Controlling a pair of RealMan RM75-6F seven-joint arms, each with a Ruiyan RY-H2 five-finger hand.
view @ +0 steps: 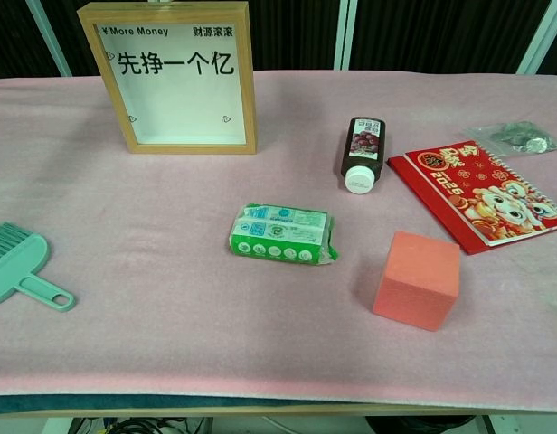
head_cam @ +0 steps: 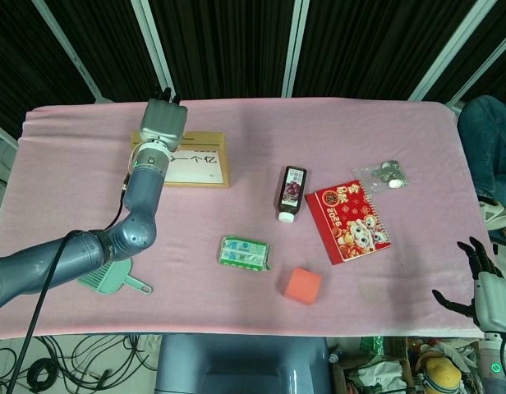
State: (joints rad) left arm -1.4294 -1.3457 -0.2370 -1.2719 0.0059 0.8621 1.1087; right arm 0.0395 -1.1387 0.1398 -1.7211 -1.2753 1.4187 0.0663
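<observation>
My left hand hovers over the top edge of an upright wooden picture frame at the back left. I see only the hand's grey back and dark fingertips, so whether it grips the frame is unclear. The chest view shows the frame standing upright with Chinese text, and no hand. My right hand hangs past the table's right front corner, fingers spread, holding nothing.
On the pink cloth lie a dark bottle, a red calendar, a clear bag of coins, a green packet, a salmon cube and a teal dustpan.
</observation>
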